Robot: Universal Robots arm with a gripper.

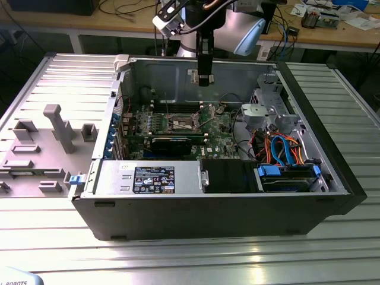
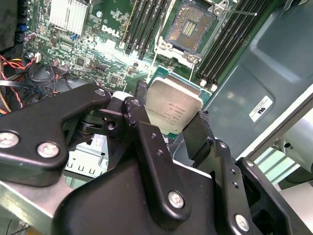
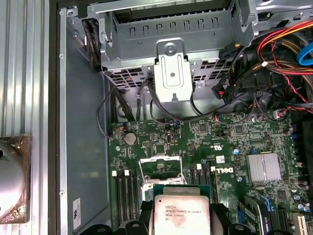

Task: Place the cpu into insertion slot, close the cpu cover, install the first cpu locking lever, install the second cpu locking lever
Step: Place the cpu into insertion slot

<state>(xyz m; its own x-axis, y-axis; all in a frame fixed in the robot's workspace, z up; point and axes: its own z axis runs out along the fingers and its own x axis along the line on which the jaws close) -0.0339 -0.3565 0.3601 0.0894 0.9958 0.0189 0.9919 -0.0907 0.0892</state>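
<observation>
My gripper [image 1: 205,77] hangs over the open computer case, above the green motherboard [image 1: 219,133]. It is shut on the cpu [image 2: 173,110], a flat square chip with a silver-grey top, pinched by its edges between the two black fingers [image 2: 139,117]. The first wrist view shows the cpu [image 3: 181,213] just short of the insertion slot [image 3: 160,169]. That insertion slot [image 2: 190,24] lies open with its dark contact field bare inside a silvery rim, some way below the chip. A thin lever wire [image 2: 239,12] sticks out beside it. The insertion slot [image 1: 181,123] sits mid-board. The cpu cover stands open.
Black memory slots [image 2: 230,39] flank the socket. A finned heatsink [image 3: 264,166], a metal drive cage [image 3: 171,54] and red, orange and blue cables [image 1: 285,151] crowd the case. Its steel walls [image 1: 178,74] ring the board. A grey fixture [image 1: 56,127] stands on the table at the exterior view's left.
</observation>
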